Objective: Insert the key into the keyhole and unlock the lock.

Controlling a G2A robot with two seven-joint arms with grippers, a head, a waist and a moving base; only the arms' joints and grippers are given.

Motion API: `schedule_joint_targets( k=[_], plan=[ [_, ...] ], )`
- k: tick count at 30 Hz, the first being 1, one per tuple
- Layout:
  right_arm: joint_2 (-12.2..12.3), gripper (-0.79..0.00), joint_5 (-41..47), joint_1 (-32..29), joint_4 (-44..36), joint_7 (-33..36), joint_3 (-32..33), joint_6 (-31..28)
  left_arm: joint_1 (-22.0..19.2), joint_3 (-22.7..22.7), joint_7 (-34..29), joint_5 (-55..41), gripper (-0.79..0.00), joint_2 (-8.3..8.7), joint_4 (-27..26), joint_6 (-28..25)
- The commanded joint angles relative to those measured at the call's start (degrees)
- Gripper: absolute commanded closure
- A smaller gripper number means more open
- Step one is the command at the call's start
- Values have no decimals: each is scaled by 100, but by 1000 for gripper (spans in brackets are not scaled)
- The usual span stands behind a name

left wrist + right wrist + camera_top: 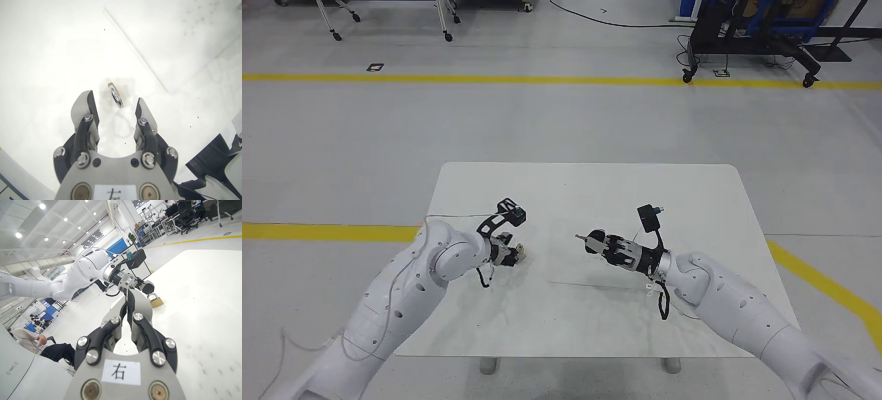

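The lock [157,301] stands on the white table [682,190]. It is small, hard metal. It looks heavy for its size and smooth, so it may slip or tip over. I think the flat sides are the best place to hold it. The left gripper [115,97] is spread wide, a finger on each side of the lock, not touching. The right gripper [128,293], well apart from the lock, seems to pinch the thin key [582,237].

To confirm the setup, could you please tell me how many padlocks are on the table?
1. The padlock stands on the table, between the fingertips of the open left tool. The arms might hide others.
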Motion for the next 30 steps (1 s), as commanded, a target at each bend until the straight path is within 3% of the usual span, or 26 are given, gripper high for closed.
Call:
schedule_joint_targets(
  k=[1, 14, 17, 18, 22, 23, 30],
  plan=[
    [0, 0, 0, 0, 0, 0, 0, 0, -22, 27, 72, -3, -360, -21, 102, -19],
    [0, 0, 0, 0, 0, 0, 0, 0, -207, 226, 13, 238, -332, -142, 253, -34],
    [0, 0, 0, 0, 0, 0, 0, 0, -195, 184, 39, 256, -246, -144, 219, -5],
    [0, 0, 0, 0, 0, 0, 0, 0, -182, 173, 41, 266, -163, -143, 212, -9],
    [0, 0, 0, 0, 0, 0, 0, 0, -163, 176, -28, 324, -74, -149, 202, -34],
    [0, 0, 0, 0, 0, 0, 0, 0, -165, 187, -50, 348, -9, -153, 203, -48],
    [0, 0, 0, 0, 0, 0, 0, 0, -188, 232, -136, 457, 0, -186, 183, -72]
  ],
)
